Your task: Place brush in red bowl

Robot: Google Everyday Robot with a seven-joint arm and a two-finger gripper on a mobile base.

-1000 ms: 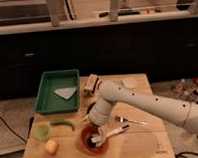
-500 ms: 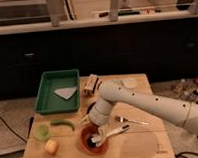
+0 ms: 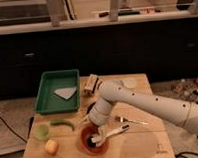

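1. The pincer [image 3: 96,129] hangs low over the red bowl [image 3: 88,146] on the worktop [image 3: 141,146]; it is open.
2. The brush [image 3: 111,134] lies just beside the pincer, head end over the bowl, white handle slanting out across the rim.
3. A fork [image 3: 131,121] lies just beyond the brush.

My gripper [image 3: 99,127] hangs over the wooden table [image 3: 141,144]. Beneath it sits the red bowl [image 3: 91,142]; a fork [image 3: 132,121] lies right, a green tray [image 3: 57,90] behind-left, a light-green cup [image 3: 41,130] and perhaps an apple [image 3: 51,146] left.
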